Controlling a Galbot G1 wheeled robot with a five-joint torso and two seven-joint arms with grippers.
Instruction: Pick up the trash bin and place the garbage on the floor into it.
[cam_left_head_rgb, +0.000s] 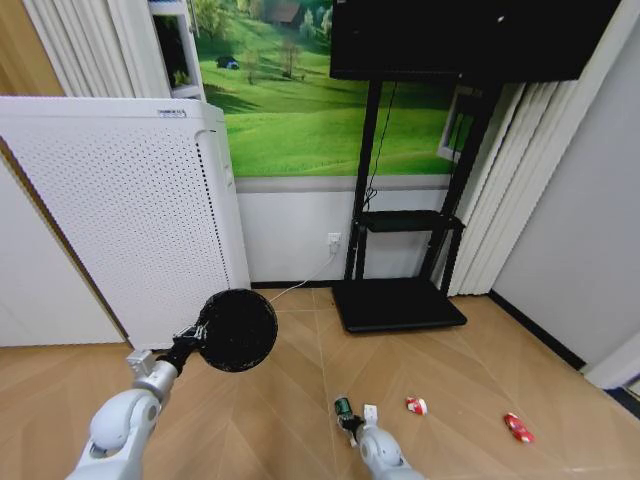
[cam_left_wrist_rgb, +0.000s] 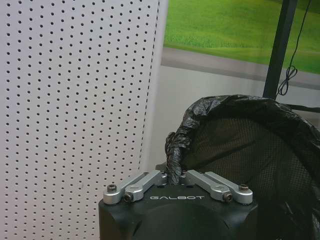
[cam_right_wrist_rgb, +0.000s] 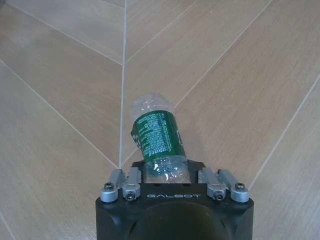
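- Trash bin up off the floor, hanging just in front of the white perforated appliance, mouth tipped toward the camera.
- Pinched at the rim by the left gripper, jaws pressed together on the bunched black liner and the mesh edge.
- Looks light and a bit floppy: thin mesh wall, crinkly liner. Rim seems the only sensible hold, though a one-sided pinch probably lets it swing or slip on the plastic.
- Green bottle sitting between the jaws of the right gripper, low and to the right of the bin. Jaws spread around the clear end, can't tell for sure whether actually squeezing yet.
- Bottle looks like thin, empty plastic, so light, crushable and slick; label band in the middle probably the better place to grab.
- Crumpled red-and-white scrap further right of the bin, flat on the floor.
- Small red piece farther out still, well apart from the bin.
- TV stand base back by the wall, right of the appliance.
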